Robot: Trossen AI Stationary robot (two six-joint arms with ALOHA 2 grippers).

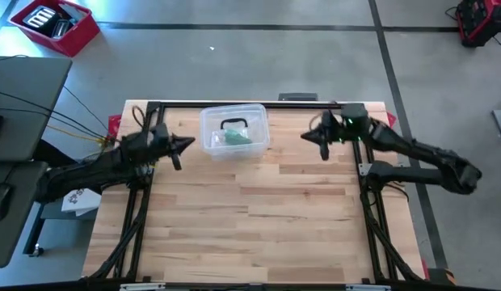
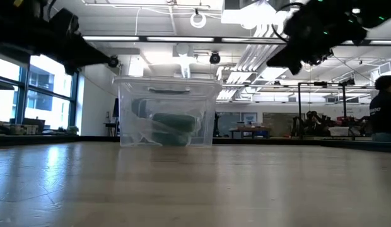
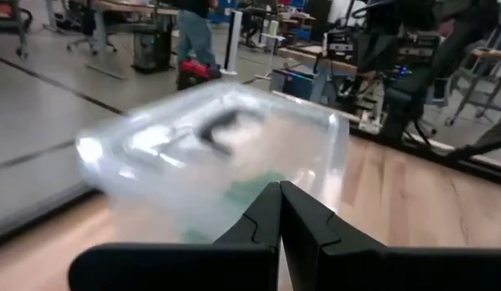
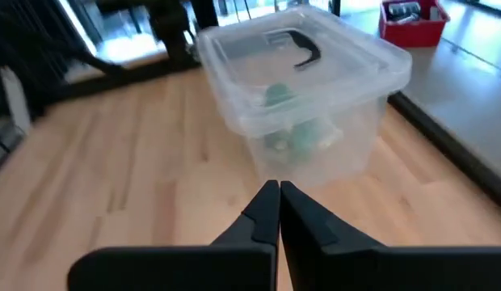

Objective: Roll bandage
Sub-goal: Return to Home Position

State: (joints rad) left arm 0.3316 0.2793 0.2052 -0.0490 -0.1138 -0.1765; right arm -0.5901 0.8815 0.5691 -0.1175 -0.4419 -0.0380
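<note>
In my workshop the floor (image 1: 234, 65) is grey concrete, crossed by a dark line (image 1: 234, 27). A red bin (image 1: 79, 35) sits on it, near my grey desk (image 1: 24, 89). Tall windows (image 2: 41, 94) glow on one side, strip lights (image 2: 183, 39) run overhead, and a person (image 2: 383, 107) stands far off.

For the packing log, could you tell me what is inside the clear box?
A green bandage shows through the box, lid shut; whether it is bagged cannot be told.
</note>
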